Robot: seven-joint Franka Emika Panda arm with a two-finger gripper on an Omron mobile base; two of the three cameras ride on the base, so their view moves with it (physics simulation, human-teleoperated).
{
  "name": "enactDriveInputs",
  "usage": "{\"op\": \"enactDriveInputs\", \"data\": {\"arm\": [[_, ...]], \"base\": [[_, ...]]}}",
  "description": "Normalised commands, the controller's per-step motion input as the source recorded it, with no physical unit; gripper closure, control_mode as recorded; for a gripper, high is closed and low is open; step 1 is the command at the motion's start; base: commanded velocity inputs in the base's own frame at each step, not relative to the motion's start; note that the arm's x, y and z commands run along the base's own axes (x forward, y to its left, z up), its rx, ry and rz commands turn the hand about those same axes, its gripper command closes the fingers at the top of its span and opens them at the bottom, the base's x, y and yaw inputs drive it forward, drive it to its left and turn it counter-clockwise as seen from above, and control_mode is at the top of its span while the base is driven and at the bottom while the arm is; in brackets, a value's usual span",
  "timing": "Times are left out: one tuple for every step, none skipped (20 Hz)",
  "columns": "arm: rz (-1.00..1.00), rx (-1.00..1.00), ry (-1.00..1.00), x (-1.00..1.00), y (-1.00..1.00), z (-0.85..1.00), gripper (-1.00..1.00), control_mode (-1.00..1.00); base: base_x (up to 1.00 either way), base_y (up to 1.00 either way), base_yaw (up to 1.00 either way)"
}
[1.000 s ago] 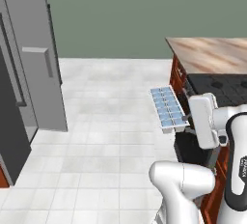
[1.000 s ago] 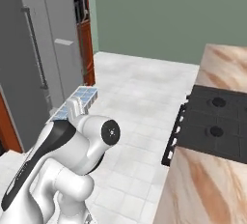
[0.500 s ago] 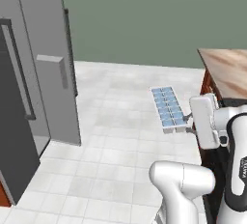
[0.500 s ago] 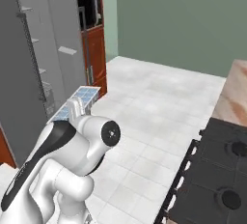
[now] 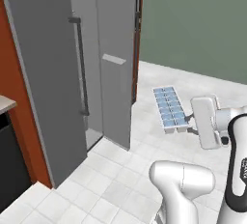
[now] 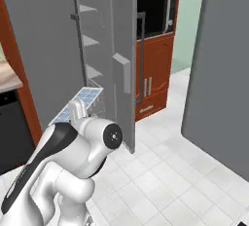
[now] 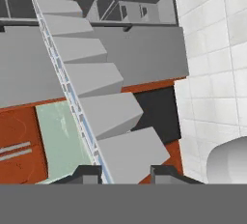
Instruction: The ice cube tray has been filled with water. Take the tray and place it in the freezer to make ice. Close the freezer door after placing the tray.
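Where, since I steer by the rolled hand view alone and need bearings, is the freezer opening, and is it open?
Observer: Ahead and left of the arm. In the right base view the freezer door stands swung open.
Operator: Anything inside to set the tray on?
Observer: Yes, grey shelves show in the freezer behind that door.
Operator: How is the tray sitting?
Observer: In the left base view the ice cube tray lies flat, cells up, held at its near end by the gripper, over the floor tiles to the right of the door, not yet inside.
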Motion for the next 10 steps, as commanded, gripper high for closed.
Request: {"op": "enactDriveInputs", "data": {"arm": [[0.00, 0.00, 0.00, 0.00, 0.00, 0.00, 1.00, 1.00], [0.00, 0.00, 0.00, 0.00, 0.00, 0.00, 1.00, 1.00], [0.00, 0.00, 0.00, 0.00, 0.00, 0.00, 1.00, 1.00], [0.00, 0.00, 0.00, 0.00, 0.00, 0.00, 1.00, 1.00], [0.00, 0.00, 0.00, 0.00, 0.00, 0.00, 1.00, 1.00], [0.00, 0.00, 0.00, 0.00, 0.00, 0.00, 1.00, 1.00], [0.00, 0.00, 0.00, 0.00, 0.00, 0.00, 1.00, 1.00], [0.00, 0.00, 0.00, 0.00, 0.00, 0.00, 1.00, 1.00], [0.00, 0.00, 0.00, 0.00, 0.00, 0.00, 1.00, 1.00], [0.00, 0.00, 0.00, 0.00, 0.00, 0.00, 1.00, 1.00]], "base": [[0.79, 0.00, 0.65], [0.84, 0.00, 0.63], [0.89, 0.00, 0.61], [0.89, -0.01, 0.59], [0.91, -0.10, 0.57], [0.89, -0.20, 0.56], [0.89, -0.28, 0.53], [0.88, -0.36, 0.50], [0.84, -0.44, 0.45], [0.79, -0.49, 0.41]]}}
